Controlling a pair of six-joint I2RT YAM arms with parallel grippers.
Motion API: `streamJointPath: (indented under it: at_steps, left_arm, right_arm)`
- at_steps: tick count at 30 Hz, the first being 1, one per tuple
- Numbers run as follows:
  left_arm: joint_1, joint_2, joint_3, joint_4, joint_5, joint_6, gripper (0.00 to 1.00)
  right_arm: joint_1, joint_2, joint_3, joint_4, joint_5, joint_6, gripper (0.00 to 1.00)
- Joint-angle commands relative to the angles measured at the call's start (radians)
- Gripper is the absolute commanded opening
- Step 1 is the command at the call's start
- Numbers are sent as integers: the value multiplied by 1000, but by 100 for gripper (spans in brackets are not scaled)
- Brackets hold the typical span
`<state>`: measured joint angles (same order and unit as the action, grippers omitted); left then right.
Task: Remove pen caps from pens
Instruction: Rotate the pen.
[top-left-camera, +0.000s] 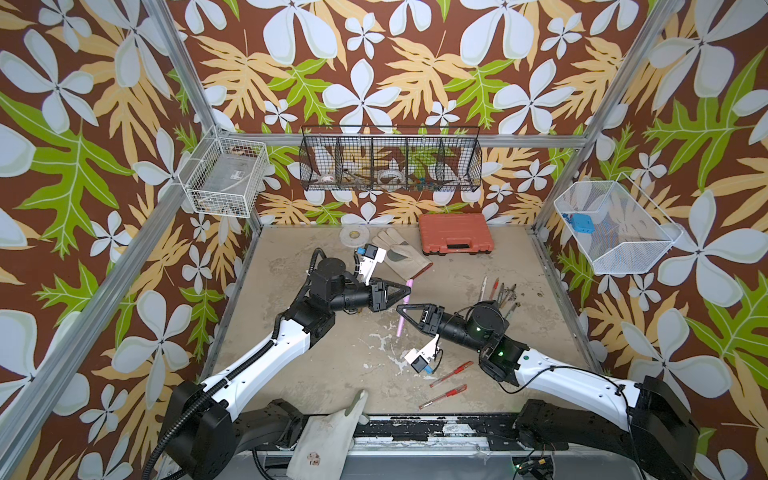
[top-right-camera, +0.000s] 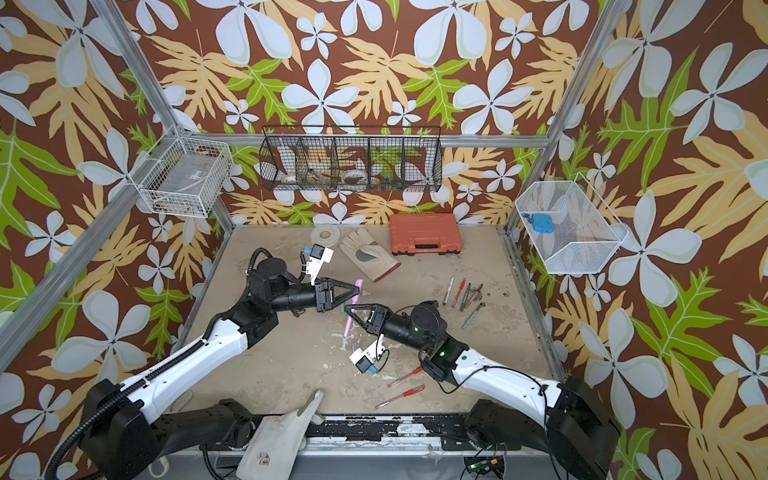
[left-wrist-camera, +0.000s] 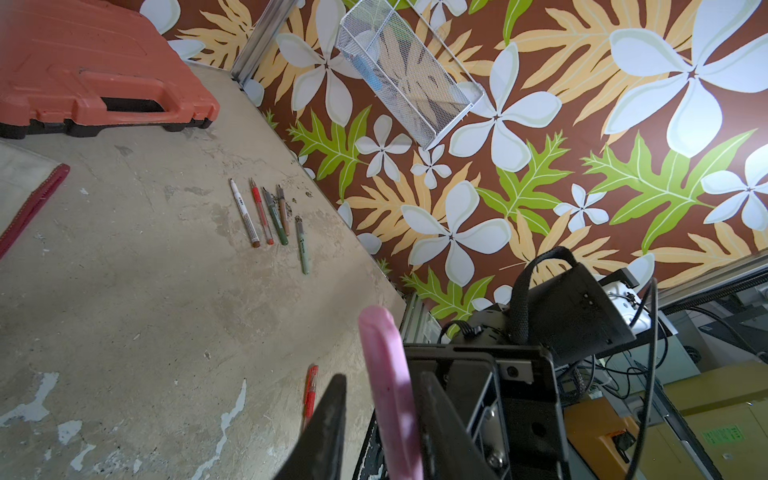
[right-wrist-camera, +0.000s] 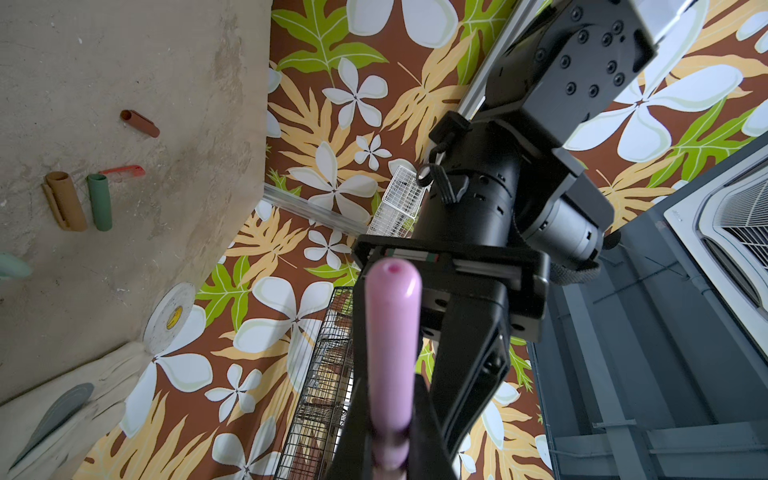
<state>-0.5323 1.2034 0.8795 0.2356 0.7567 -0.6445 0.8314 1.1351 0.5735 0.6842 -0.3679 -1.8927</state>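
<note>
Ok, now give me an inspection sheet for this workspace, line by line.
Surface: table worn, paint chipped.
Job's things: pink pen between both grippers; five pens lying together; two red pens in front; loose caps.
Clutter: glove, red case, tape roll.
Grippers: left gripper open around the pen's top; right gripper shut on it.
Cables: black hose loops at the near edge.
Surroundings: wire baskets on flowered walls.

Top views: high up, near side, looking down at whole table (top-left-camera: 311, 374). Wrist cams: v. close, left one faces right, right one faces left; both share pink pen (left-wrist-camera: 390, 395).
</note>
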Motion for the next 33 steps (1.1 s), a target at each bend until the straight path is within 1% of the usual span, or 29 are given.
streamJointPath:
  at_steps: [1,10,13,15,16,17,19,20,22,24,25,26,31,33]
  left_arm:
    - [0,2,10,21,0,12,22]
    - [0,21,26,8,-4,8,3]
    - [-1,15,29,17,-12,4,0]
    - [0,12,30,22,-17,3,0]
    - [-1,10,31,24,-21,1,0]
    - [0,7,32,25,-23,1,0]
    - [0,5,33,28,-28,0,0]
    - [0,5,33,33,-29,-1,0]
    - [0,5,32,40,-38,-3,0]
    - [0,8,32,52,-49,-6,0]
    - [0,11,32,62,-56,-9,0]
    - [0,14,33,72,-63,-12,0]
    - [2,31,45,135,-124,-15,0]
    - [5,43,51,173,-153,-22,0]
  right_arm:
    - [3,2,3,11,-5,-10,0]
    - [3,2,9,-11,-2,-5,0]
    - [3,3,9,-18,3,5,1]
    - [3,3,11,-22,0,12,3]
    - [3,2,12,-25,1,16,6]
    - [4,3,14,-28,0,19,12]
    - [3,3,15,-29,3,24,26]
    - [3,4,14,-29,7,24,31]
    - [4,5,12,-25,16,32,37]
    - [3,8,7,-15,28,37,42]
    - [3,6,4,-9,33,49,47]
    - [3,4,0,-3,35,63,48]
    - [3,-19,-60,62,56,171,48]
    - [3,-27,-111,96,72,228,48]
